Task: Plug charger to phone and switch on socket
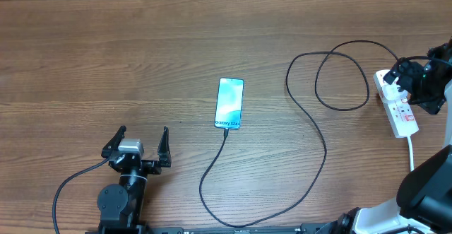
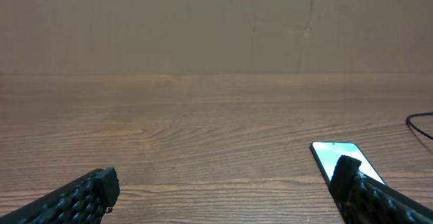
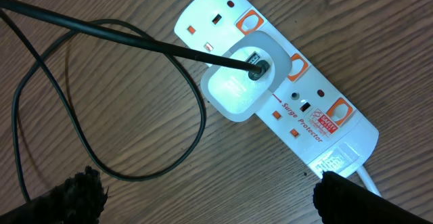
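The phone (image 1: 229, 103) lies mid-table with its blue screen lit, also showing in the left wrist view (image 2: 331, 158). The black charger cable (image 1: 311, 121) runs from the phone's near end in loops to a white adapter (image 3: 240, 85) seated in the white socket strip (image 1: 397, 105), which also shows in the right wrist view (image 3: 318, 109) with orange-red switches. My right gripper (image 1: 406, 78) is open and empty above the strip (image 3: 210, 197). My left gripper (image 1: 138, 143) is open and empty at the near left, left of the phone (image 2: 223, 190).
The strip's thick white lead (image 1: 411, 153) runs toward the near right edge. The cable's loops (image 3: 101, 116) lie on the wood left of the strip. A brown wall stands beyond the table's far edge (image 2: 216, 28).
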